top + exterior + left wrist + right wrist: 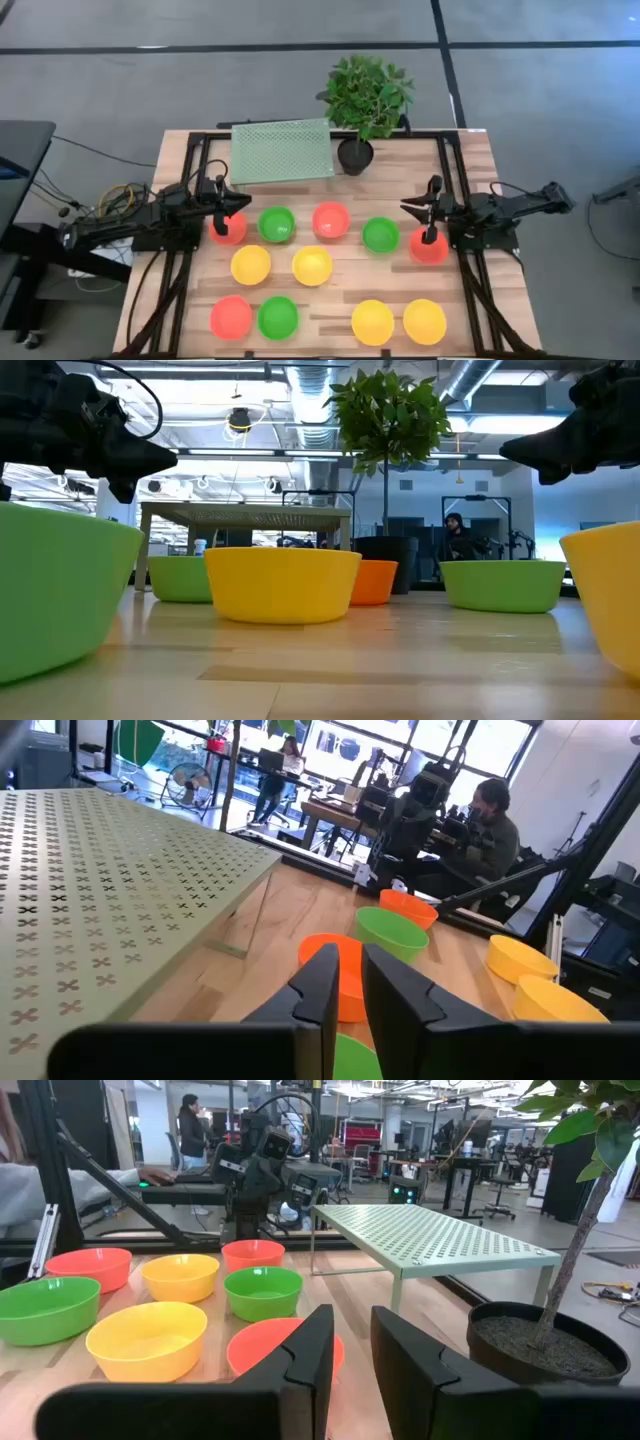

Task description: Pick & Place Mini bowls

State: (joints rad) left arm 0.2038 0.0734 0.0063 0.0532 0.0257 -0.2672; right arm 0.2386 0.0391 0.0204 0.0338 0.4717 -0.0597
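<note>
In the low view, the near green bowl (55,595) and a yellow bowl (610,595) run off the edges, and the orange bowl (375,582) sits partly hidden behind the central yellow bowl (282,582).

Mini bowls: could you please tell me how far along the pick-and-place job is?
Nothing looks placed: all eleven mini bowls sit singly on the table, none on the green rack. The left gripper hovers over a red bowl, the right gripper over a second red bowl; neither holds anything. All placing remains.

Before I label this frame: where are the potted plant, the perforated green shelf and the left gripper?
potted plant (355,155): high view, pot rim.
perforated green shelf (282,151): high view, top panel centre.
left gripper (222,227): high view, between fingertips.
</note>
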